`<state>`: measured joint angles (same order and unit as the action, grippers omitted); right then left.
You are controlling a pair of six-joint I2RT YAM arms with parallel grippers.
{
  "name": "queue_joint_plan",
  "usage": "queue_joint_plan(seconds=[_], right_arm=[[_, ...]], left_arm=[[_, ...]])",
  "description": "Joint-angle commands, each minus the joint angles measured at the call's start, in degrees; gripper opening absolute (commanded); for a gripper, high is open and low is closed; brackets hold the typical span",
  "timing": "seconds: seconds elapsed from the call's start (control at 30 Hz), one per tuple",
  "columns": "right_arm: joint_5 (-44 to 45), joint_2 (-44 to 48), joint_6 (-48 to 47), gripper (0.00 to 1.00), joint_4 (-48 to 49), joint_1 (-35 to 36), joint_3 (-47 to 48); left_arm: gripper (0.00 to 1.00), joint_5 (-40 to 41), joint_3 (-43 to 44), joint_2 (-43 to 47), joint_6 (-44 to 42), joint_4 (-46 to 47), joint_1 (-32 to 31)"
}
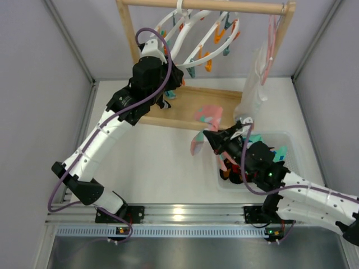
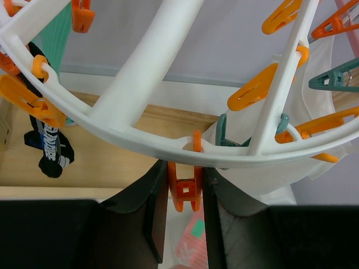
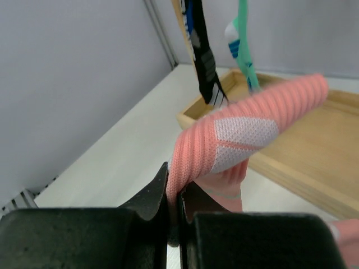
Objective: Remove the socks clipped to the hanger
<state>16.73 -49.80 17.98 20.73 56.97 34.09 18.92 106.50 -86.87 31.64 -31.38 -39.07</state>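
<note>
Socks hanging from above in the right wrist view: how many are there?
2: a black sock at the top centre, and a teal sock just right of it. Others may hang out of frame.

Wooden rack [image 1: 224, 5] at the back with a flat wooden base [image 1: 188, 107]. Long white bag [image 1: 253, 92] dangling by thin pink straps [image 1: 273, 39], and a clear bin [image 1: 283, 134] sits right below.

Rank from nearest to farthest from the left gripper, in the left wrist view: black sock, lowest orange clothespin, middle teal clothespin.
1. lowest orange clothespin: between the left gripper fingers.
2. middle teal clothespin: just above, to the right.
3. black sock: hanging far left.
</note>
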Motion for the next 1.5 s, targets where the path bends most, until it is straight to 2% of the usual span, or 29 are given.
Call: queue_joint_plan(seconds=[0.0, 0.1, 0.3, 0.47, 0.6, 0.77, 0.9, 0.97, 1.1, 1.13, 1.17, 1.2, 1.3, 1.33, 1.47], right_arm=[[5.0, 6.8, -3.9, 0.0, -7.1, 0.7, -0.7], [5.9, 7.0, -5.0, 0.0, -9.7, -1.8, -0.5], [1.3, -0.6, -5.8, 0.0, -8.3, -4.1, 1.3], [5.8, -5.1, -2.0, 0.0, -10.3, -6.1, 1.9], [18.0, 4.4, 8.3, 0.0, -16.6, -8.2, -2.5], [22.5, 11.5, 10.6, 0.0, -25.6, -8.6, -4.1], [27.5, 15.9, 12.6, 0.0, -33.4, -8.8, -3.6], [29.1, 16.4, 13.7, 0.0, -37.1, -9.0, -3.1], [29.3, 16.1, 17.4, 0.0, -46.9, -9.8, -2.5], [29.8, 16.1, 18.7, 0.0, -49.3, -9.7, -2.0], [30.7, 16.7, 21.2, 0.0, -51.4, -9.7, -1.7], [31.2, 18.5, 22.5, 0.0, -55.2, -9.7, -1.6], [32.3, 25.2, 26.5, 0.0, -60.8, -9.8, -1.4], [32.3, 27.2, 27.2, 0.0, -61.3, -9.7, -1.6], [33.5, 33.4, 29.4, 0.0, -66.4, -9.7, 0.0]], left_arm=[[0.13, -0.4, -1.0, 0.7, 0.2, 4.2, 0.0], [0.14, -1.8, -3.2, 1.5, 0.9, 5.7, 0.0], [0.16, -3.5, -4.4, 1.6, 1.1, 6.2, 0.0], [0.18, -4.4, -5.9, 2.5, 0.3, 6.2, 0.0], [0.19, -3.8, -7.2, 3.6, -0.8, 6.2, 0.0], [0.2, -3.4, -8.2, 4.5, -1.1, 6.1, 0.0], [0.3, -2.8, -8.8, 4.7, -1.0, 6.1, 0.0], [0.32, -3.1, -9.0, 4.7, -1.0, 6.1, 0.0], [0.43, -3.8, -9.3, 4.9, -0.9, 6.2, 0.0], [0.56, -3.8, -9.4, 5.1, -0.9, 6.2, -0.1], [0.61, -3.7, -9.5, 5.2, -0.8, 6.2, 0.0], [0.71, -3.7, -9.6, 5.5, -0.8, 6.2, 0.0], [0.84, -3.5, -9.9, 6.1, -0.8, 6.2, 0.0], [0.98, -3.3, -10.1, 6.2, -0.8, 6.2, 0.0], [0.98, -3.0, -10.4, 6.5, -0.8, 6.1, 0.0]])
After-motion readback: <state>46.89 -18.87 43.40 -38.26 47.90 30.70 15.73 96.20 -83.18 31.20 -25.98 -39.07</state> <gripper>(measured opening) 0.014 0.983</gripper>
